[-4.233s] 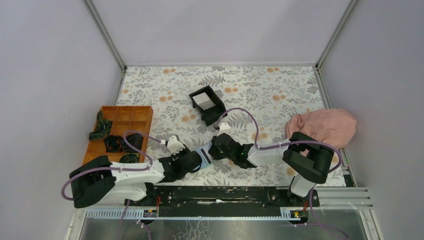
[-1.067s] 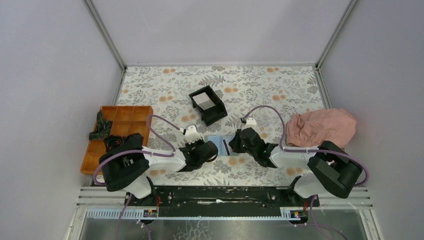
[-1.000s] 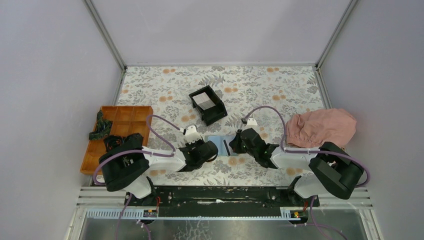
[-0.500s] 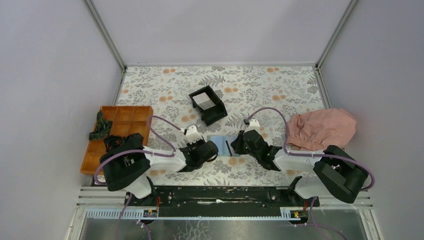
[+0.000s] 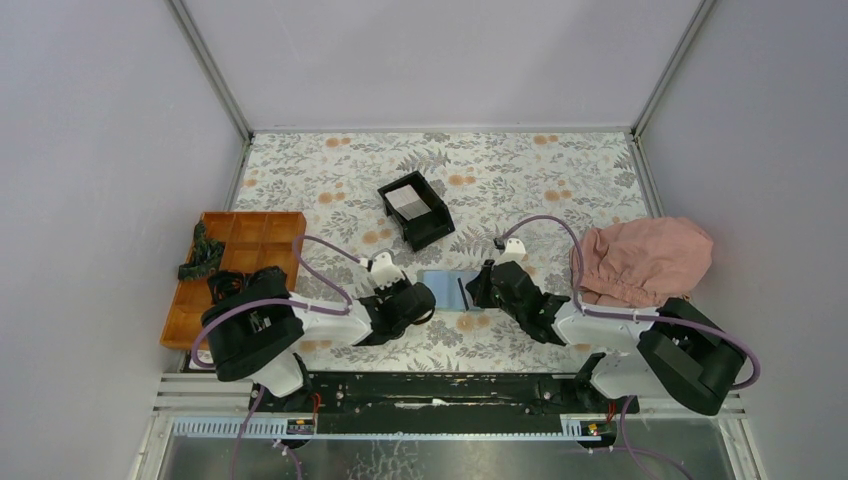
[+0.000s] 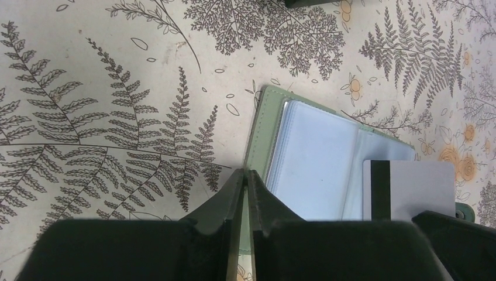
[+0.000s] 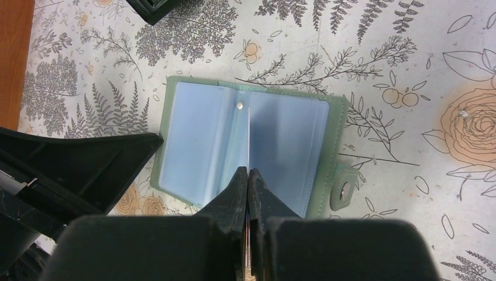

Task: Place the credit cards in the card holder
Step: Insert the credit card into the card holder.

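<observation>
card holder (image 7: 281,146) laid open on bench (image 5: 560,180) between the arms | left gripper (image 6: 245,175) pressed together at its left edge, hold on cover not discernible | one credit card (image 6: 409,187) pinched edge-on by right gripper (image 7: 248,175) over the sleeves, not yet inserted | pale card (image 5: 407,201) seen in black box (image 5: 432,228), judged left to load

Wallet (image 5: 445,285) on table (image 5: 540,180) between left gripper (image 6: 245,178) and right gripper (image 7: 248,175), card (image 6: 409,186) over it, box (image 5: 415,210) behind, tray (image 5: 268,232) left, cloth (image 5: 645,255) right.
</observation>
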`<state>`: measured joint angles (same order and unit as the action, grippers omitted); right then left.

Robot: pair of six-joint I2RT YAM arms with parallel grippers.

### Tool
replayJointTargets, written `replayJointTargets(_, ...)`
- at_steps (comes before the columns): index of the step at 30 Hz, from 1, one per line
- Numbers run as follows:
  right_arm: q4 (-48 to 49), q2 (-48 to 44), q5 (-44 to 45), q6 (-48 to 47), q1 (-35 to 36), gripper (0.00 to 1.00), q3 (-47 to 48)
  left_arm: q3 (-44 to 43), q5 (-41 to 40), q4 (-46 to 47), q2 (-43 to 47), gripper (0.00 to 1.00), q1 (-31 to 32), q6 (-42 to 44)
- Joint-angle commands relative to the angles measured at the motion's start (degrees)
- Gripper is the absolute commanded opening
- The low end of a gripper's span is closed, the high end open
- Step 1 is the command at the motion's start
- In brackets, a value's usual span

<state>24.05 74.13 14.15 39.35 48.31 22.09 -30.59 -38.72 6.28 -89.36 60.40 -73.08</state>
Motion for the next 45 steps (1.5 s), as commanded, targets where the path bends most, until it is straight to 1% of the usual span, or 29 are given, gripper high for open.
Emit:
replayJointTargets(1, 2.16, -2.42, 2.7, 1.63, -0.08, 0.0, -0.82, 4.25, 9.1, -9.91, -4.2, 0.13, 1.41, -0.24)
replayJointTargets(7, 6.63, -1.8, 1.42, 5.17, -0.07, 0.0, -1.72, 4.44, 9.01, -9.95, -4.52, 0.13, 2.41, -1.29)
replayJointTargets(13, 13.45, -0.41, 0.13, 8.45, -0.06, 0.0, -3.53, 4.42, 9.01, -9.98, -4.4, 0.12, 2.88, -1.59)
replayJointTargets(29, 20.17, 3.58, 1.34, 9.7, -0.15, 0.0, -5.56, 4.8, 8.85, -10.24, -3.98, 0.12, 3.07, -2.08)
replayJointTargets(45, 26.06, 7.08, -0.78, 11.02, -2.4, 0.0, -7.4, 4.25, 9.0, -10.46, -4.56, 0.12, 3.12, -2.07)
